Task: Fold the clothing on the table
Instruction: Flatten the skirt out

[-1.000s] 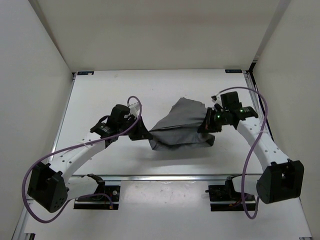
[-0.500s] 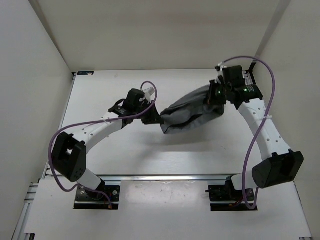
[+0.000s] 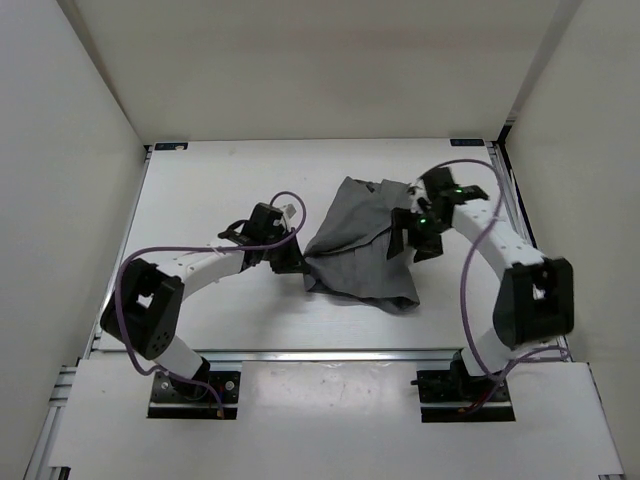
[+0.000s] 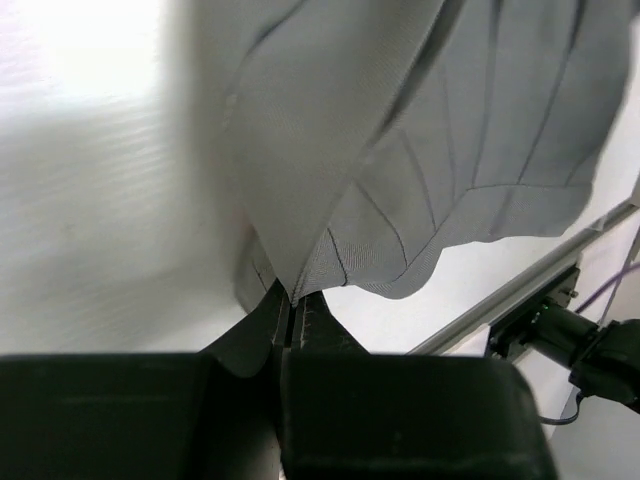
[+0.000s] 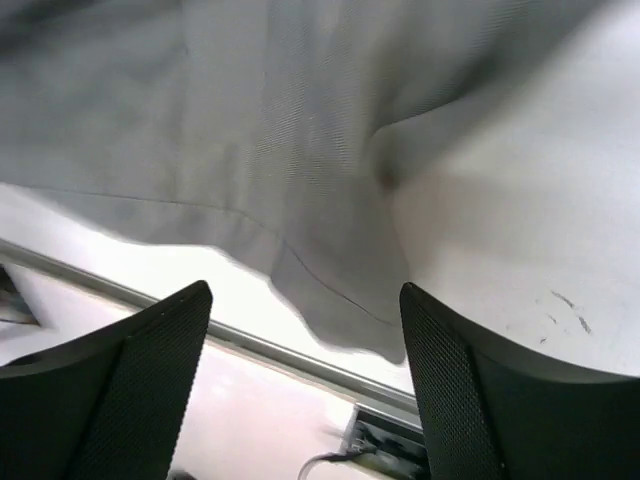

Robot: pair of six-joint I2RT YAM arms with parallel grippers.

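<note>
The grey clothing (image 3: 358,252) lies wrinkled on the white table (image 3: 200,200), right of centre, with folds across it. My left gripper (image 3: 298,265) is shut on the clothing's left edge. In the left wrist view its gripper (image 4: 294,302) pinches a corner of the clothing (image 4: 420,150), which spreads away over the table. My right gripper (image 3: 408,238) is over the clothing's right part, open. The right wrist view shows that gripper (image 5: 305,335) spread wide with nothing between its fingers (image 5: 455,360). Beyond them lies the clothing (image 5: 250,130).
A silver rail (image 3: 330,352) runs along the table's near edge, with both arm bases just below it. White walls (image 3: 70,150) close in the left, back and right sides. Purple cables (image 3: 470,290) loop off both arms.
Both arms lowered the lifted clothing near the middle. The right gripper has opened and let go. The clothing now lies spread on the table.
</note>
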